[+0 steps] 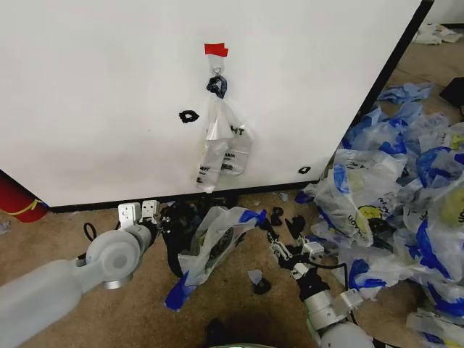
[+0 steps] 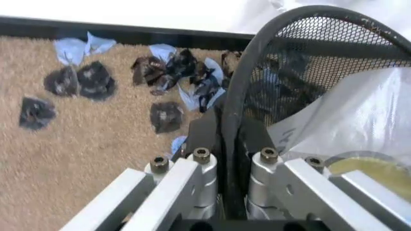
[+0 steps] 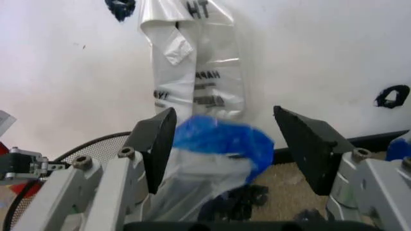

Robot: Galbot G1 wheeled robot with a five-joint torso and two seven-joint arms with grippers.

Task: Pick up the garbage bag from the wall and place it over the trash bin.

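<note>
A: Two tools were seen at work low by the wall [image 1: 109,94]. Which step was judged to be in hand?

B: The draping step. The garbage bag [image 1: 210,243] was already off the hook [image 1: 217,69] and lay against the black mesh trash bin [image 2: 301,57] on the carpet. The left tool [image 2: 231,168] was closed on the bin's rim. The right tool [image 3: 224,149] was spread apart, with the bag's blue handle [image 3: 222,139] between its pads but not gripped.

A: What was the next move thought to call for?

B: That handle would need to be pinched, and the bag's mouth pulled open over the rim while the bin was steadied.

A: How was the bag described?

B: Thin, translucent white, crumpled, with blue handles. A narrower clear bag [image 1: 221,148] with dark lettering hung from the hook.
</note>
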